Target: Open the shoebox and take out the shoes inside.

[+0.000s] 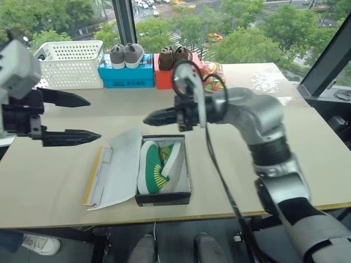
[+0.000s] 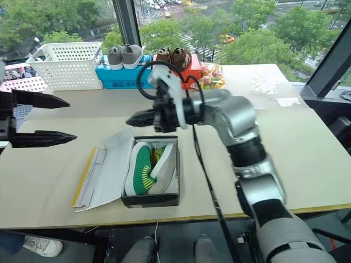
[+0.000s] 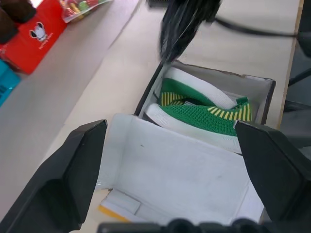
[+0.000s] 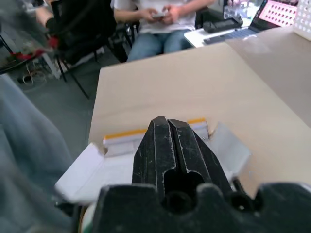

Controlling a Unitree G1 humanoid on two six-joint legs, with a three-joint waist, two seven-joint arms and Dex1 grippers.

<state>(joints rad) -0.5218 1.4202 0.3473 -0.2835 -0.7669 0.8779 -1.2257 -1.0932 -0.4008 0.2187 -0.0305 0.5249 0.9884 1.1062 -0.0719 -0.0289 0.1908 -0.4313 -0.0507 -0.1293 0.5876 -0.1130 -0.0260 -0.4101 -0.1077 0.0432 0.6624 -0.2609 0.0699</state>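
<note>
With shoebox [image 1: 163,194] open, shoes [image 1: 159,165] inside, left gripper [image 1: 82,118] spread, right gripper [image 1: 151,118] closed empty: probably risks dragging box.

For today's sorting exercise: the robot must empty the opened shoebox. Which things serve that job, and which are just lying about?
Job: shoebox, shoes, left gripper, right gripper.
Lying about: white basket, blue box, grey pair, red box, brown pair.
</note>
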